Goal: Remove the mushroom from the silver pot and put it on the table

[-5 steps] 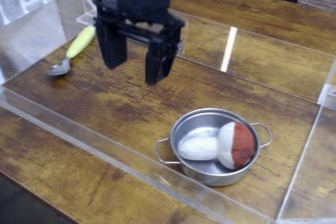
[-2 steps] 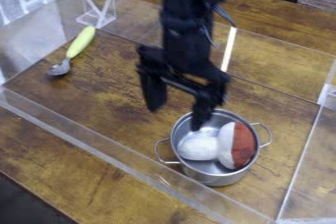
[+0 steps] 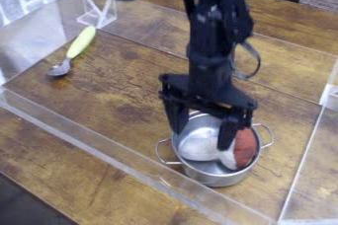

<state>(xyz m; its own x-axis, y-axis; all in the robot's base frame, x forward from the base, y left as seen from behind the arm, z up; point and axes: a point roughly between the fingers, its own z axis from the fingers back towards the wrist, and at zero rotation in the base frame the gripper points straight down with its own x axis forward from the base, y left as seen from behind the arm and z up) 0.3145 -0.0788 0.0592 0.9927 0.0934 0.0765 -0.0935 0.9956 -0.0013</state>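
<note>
The silver pot [image 3: 201, 167] stands on the table [image 3: 93, 111] near the front right. Inside it lies the mushroom [image 3: 199, 147], its white stem to the left and its reddish-brown cap [image 3: 247, 148] to the right. My black gripper [image 3: 207, 130] points straight down and hangs open right over the pot. One finger [image 3: 176, 116] stands at the pot's left rim, the other at the mushroom's cap end. The fingers straddle the mushroom without closing on it. Part of the mushroom and the pot's far rim are hidden behind the gripper.
A grey spoon with a yellow-green handle lies at the far left. Clear acrylic walls [image 3: 93, 135] edge the table along the front and on the right [image 3: 321, 120]. A clear stand [image 3: 97, 12] sits at the back left.
The arm has swung from the back left of the table to the right and down. The open gripper now hangs over the pot, astride the mushroom. Pot and mushroom have not moved.
</note>
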